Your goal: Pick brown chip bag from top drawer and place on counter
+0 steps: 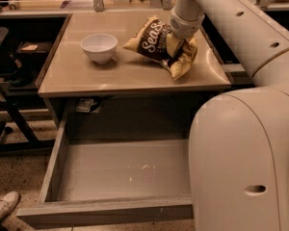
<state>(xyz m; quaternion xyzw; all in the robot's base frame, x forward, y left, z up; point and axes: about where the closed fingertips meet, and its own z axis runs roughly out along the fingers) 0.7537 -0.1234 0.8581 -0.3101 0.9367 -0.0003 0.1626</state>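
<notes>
Now the hand (175, 51) grips the brown chip bag (151, 38), which rests on the counter (111, 76)

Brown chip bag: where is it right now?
The brown chip bag lies on the counter, right of the white bowl, the gripper at its right end.

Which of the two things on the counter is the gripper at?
The crinkly brown chip bag, right of the round white bowl; the gripper sits on it.
</notes>
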